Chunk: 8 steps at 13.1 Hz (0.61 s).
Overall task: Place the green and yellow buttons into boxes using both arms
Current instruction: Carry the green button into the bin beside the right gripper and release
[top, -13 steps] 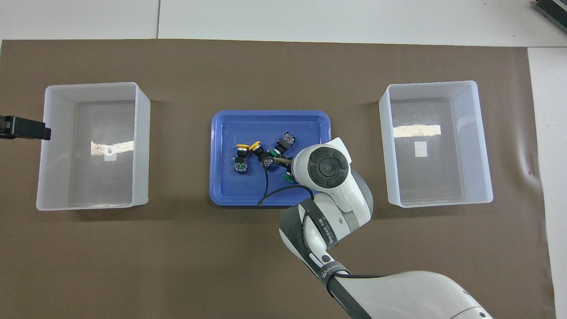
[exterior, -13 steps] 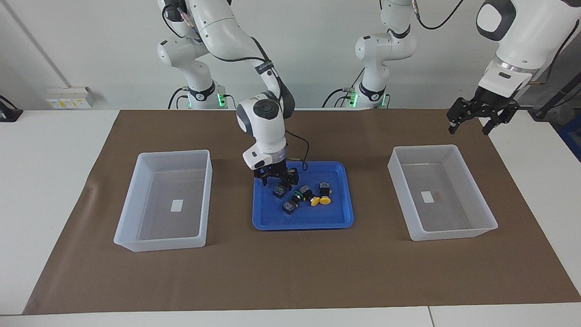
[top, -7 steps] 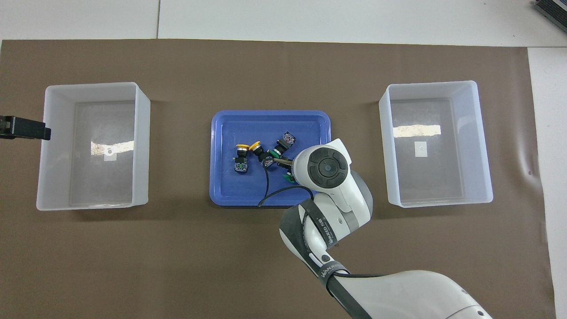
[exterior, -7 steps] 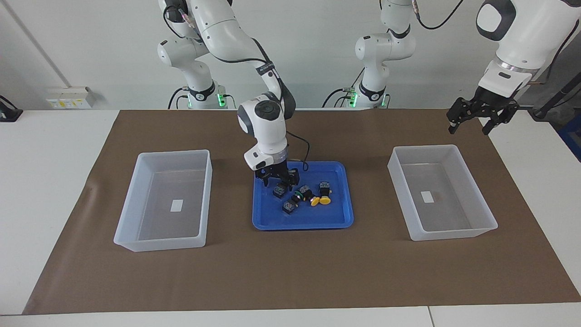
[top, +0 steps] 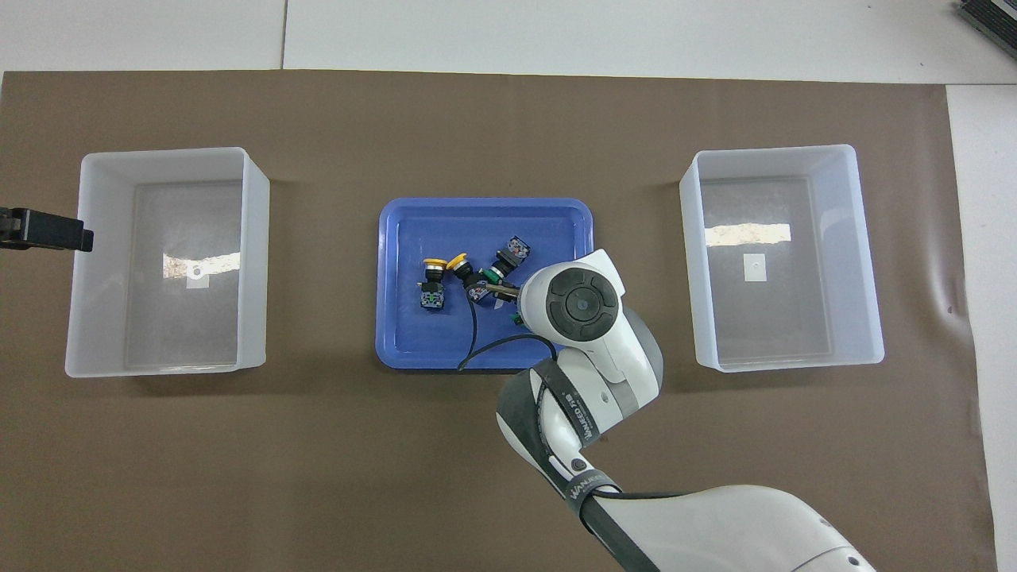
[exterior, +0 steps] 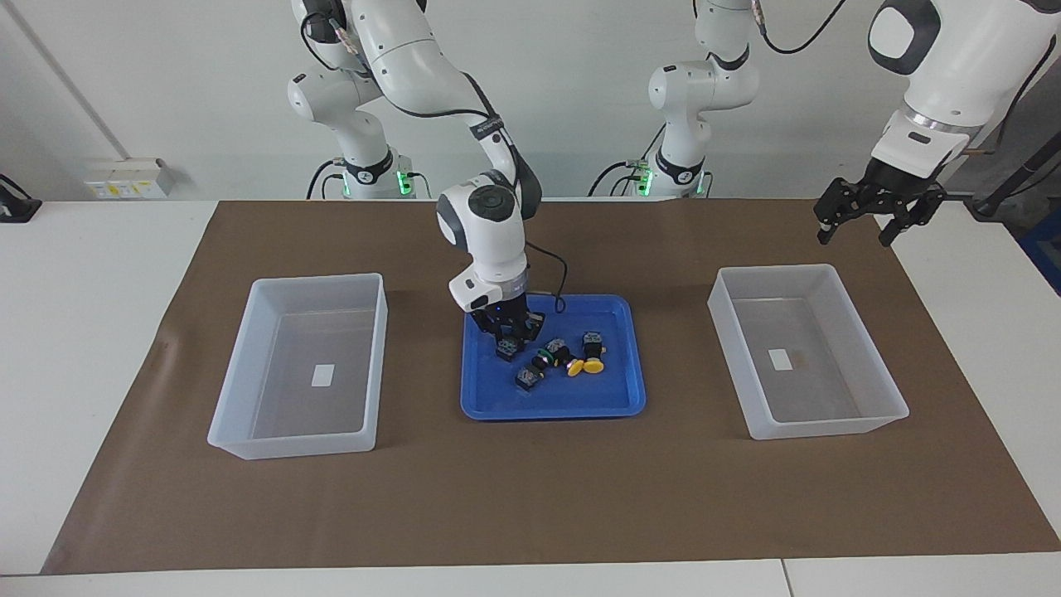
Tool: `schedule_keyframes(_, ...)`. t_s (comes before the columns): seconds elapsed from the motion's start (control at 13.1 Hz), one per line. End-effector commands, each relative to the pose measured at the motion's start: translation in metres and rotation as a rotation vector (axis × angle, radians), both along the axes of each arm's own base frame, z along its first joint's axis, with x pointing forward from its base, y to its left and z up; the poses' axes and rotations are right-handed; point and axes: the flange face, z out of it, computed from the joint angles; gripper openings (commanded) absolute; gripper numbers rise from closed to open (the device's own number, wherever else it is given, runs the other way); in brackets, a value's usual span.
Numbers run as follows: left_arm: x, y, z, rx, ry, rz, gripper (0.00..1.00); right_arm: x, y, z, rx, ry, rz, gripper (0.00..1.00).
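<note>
Right gripper (exterior: 508, 330) is down inside the shallow blue plastic tray (exterior: 617, 398) at the middle of the brown table mat (exterior: 530, 497). Its fingers have closed in on the green-capped push-button switch nearest the robots (exterior: 507, 348); from overhead only a sliver of that switch's green cap (top: 516, 319) shows under the wrist. Whether the fingers are actually pinching it I cannot tell. That switch's long axis cannot be read, the gripper covers it.

The other three switches lie loose in the tray:
- second green-capped switch (top: 502, 264): on its side, long axis diagonal, green cap toward the robots, black body away from them.
- first yellow-capped switch (top: 432, 280): long axis running to and from the robots, yellow cap on the end farther from the robots, body end nearer to them.
- second yellow-capped switch (top: 467, 276): diagonal, yellow cap at the farther end, just beside the first one's cap; its body end lies near the right gripper.

Left gripper (exterior: 862, 217) waits in the air with fingers spread, over the mat edge at the left arm's end, near the clear plastic box (exterior: 879, 414) there. The other clear plastic box (exterior: 232, 431) is at the right arm's end. Tray lies between the two boxes.
</note>
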Motion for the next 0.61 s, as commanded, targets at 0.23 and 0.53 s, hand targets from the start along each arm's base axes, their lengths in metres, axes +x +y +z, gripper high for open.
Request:
schedule_keyframes(0.23, -0.003, 0.004, 0.004, -0.009, 0.003, 0.009, 1.0, 0.029, -0.032, 0.095, 0.025, 0.015, -0.076, 0.0)
schedule_keyframes(0.53, -0.005, 0.004, 0.005, -0.01, 0.013, 0.01, 1.0, 0.048, -0.115, 0.161, 0.013, -0.026, -0.031, 0.0)
